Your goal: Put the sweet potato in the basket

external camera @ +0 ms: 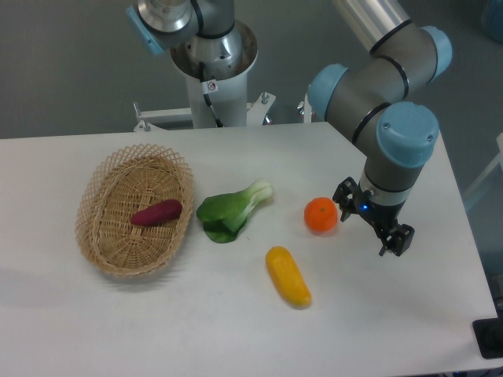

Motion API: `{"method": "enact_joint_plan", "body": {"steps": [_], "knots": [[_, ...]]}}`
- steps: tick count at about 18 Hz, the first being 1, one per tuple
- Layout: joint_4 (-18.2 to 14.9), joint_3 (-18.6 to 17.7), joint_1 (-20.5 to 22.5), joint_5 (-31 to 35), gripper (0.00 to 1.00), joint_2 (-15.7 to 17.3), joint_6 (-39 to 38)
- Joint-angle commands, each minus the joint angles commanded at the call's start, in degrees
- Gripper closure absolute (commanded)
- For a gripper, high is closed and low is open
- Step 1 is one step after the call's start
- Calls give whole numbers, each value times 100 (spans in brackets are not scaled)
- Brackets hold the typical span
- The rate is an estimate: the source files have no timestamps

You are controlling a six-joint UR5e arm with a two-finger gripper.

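Note:
The magenta-purple sweet potato point(156, 212) lies inside the oval tan wicker basket point(106, 250) at the left of the white table. My gripper point(374, 226) is far to the right, just right of the orange fruit. Its fingers point(398, 239) stand apart with nothing between them. It is well away from the basket and the sweet potato.
A round orange fruit point(321, 214) sits just left of the gripper. A green bok choy point(233, 209) lies between it and the basket. A yellow oblong vegetable point(288, 276) lies toward the front. The robot base point(214, 63) stands behind the table.

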Motion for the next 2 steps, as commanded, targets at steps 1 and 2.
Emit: {"method": "enact_joint_plan", "body": {"steps": [1, 2], "knots": [[9, -17, -9, 0, 0, 0, 0], [0, -26, -9, -9, 0, 9, 0]]}}
